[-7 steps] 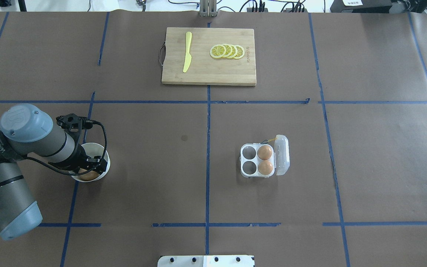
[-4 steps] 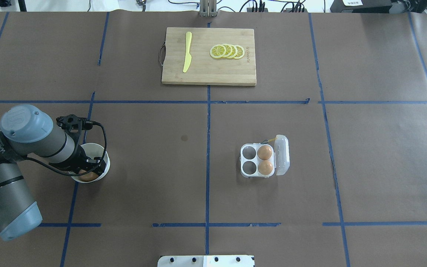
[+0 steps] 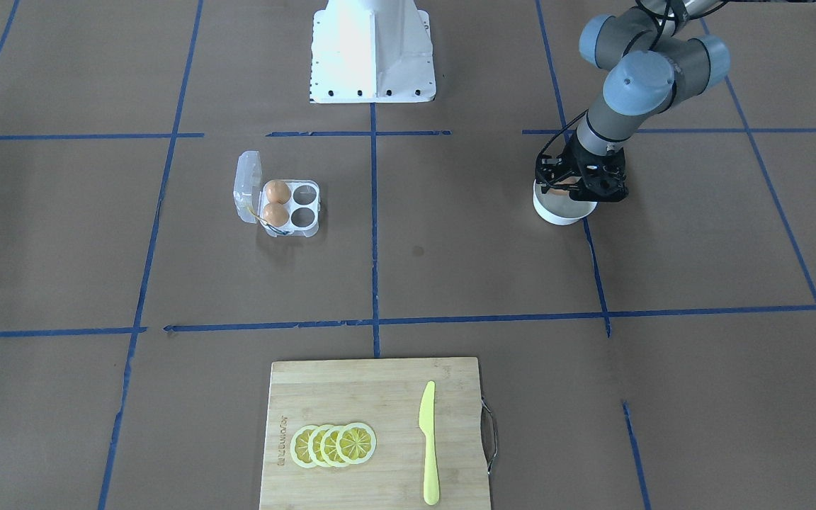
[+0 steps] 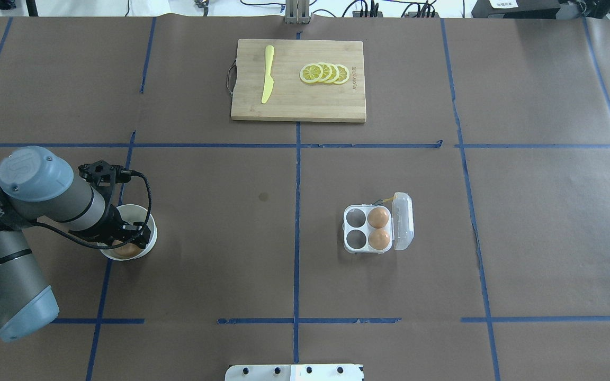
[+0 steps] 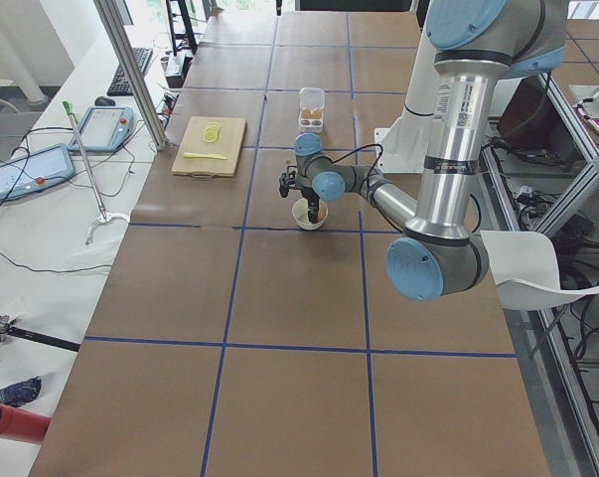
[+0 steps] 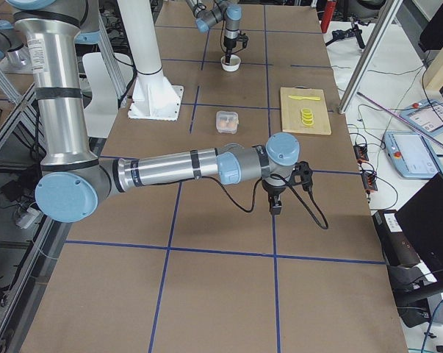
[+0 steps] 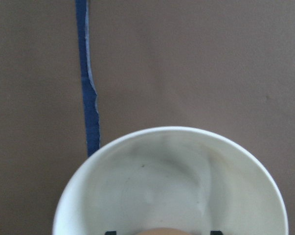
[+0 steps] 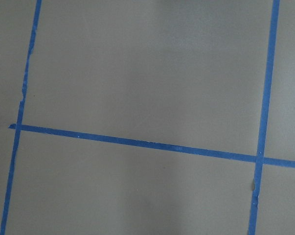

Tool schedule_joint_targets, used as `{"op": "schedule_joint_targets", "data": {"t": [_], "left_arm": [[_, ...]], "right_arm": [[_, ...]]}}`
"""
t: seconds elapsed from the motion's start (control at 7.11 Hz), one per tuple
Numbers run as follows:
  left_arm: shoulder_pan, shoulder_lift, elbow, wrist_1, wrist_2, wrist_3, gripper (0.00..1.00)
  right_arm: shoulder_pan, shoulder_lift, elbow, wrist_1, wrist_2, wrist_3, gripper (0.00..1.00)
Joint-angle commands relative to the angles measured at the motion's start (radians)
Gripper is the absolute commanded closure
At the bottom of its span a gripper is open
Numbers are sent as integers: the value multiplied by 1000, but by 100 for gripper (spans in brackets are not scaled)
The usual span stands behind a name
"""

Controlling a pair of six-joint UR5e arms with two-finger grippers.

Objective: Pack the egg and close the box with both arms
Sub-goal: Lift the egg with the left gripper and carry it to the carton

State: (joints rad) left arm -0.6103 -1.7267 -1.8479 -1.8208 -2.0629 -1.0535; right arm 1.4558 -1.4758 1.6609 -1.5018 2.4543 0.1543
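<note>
The egg [image 4: 126, 251] lies in the white bowl [image 4: 134, 210] at the lower left of the overhead view, directly under the left gripper [image 4: 125, 241]. At the bottom edge of the left wrist view its top sits between the fingertips [image 7: 110, 232]. White bowl shows on each side, but whether the grip is closed on the egg cannot be told. The box [image 4: 348, 228] sits well apart, right of centre, with its lid raised and two other eggs [image 4: 378, 217] in its right-hand cups. The right gripper [image 6: 275, 207] hangs over bare table, and its state cannot be told.

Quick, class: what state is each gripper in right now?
Left gripper: astride the egg in the white bowl; grip cannot be told.
Right gripper: cannot be told.
</note>
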Motion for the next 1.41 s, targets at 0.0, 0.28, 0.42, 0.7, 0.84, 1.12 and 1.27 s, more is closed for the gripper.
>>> {"op": "schedule_joint_targets", "data": {"t": [0.0,0.28,0.42,0.7,0.84,1.12,1.27], "left_arm": [[-34,-7,-14,2,3,1,100],[-109,-13,-40,2,1,52,100],[-124,-72,-39,33,1,52,100],[-118,-334,22,214,6,50,100],[-105,-420,59,212,4,41,100],[-34,-547,135,174,1,37,100],[18,-571,177,113,4,35,100]], "right_arm": [[0,2,2,0,0,1,0],[0,2,3,2,0,7,0],[0,0,3,2,0,7,0],[0,0,3,2,2,7,0],[0,0,3,2,0,8,0],[0,-3,3,2,3,7,0],[0,-4,3,2,5,8,0]]}}
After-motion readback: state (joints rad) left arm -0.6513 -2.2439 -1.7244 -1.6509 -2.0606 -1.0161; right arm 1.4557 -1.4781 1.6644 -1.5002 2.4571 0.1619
